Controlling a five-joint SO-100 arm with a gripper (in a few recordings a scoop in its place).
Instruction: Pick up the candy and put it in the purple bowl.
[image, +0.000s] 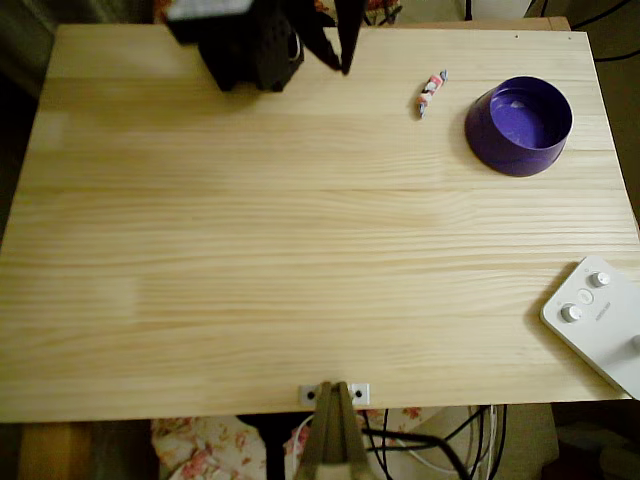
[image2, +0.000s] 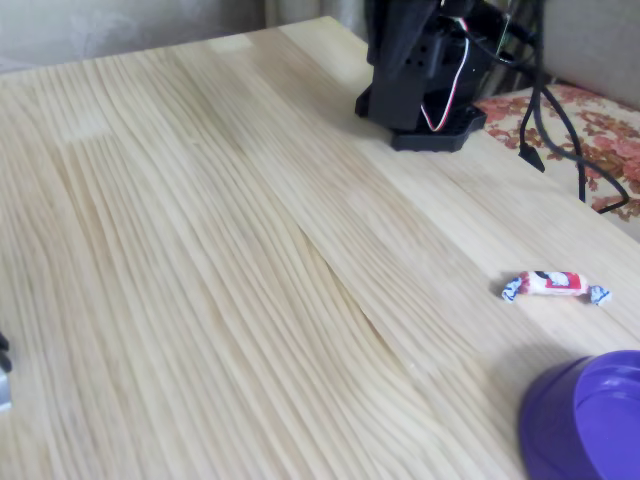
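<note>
Right now I see the arm folded back over its black base (image2: 420, 110) at the far edge of the tabletop (image: 300, 250) in the overhead view, its gripper (image: 338, 45) hanging dark fingers down, shut together and holding nothing. The candy (image: 431, 93) lies flat on the bare wood, to the right of the gripper and apart from it. It sits just beside the purple bowl (image: 519, 125), not touching it, and a white device with knobs (image: 600, 320) rests at the near right corner.
</note>
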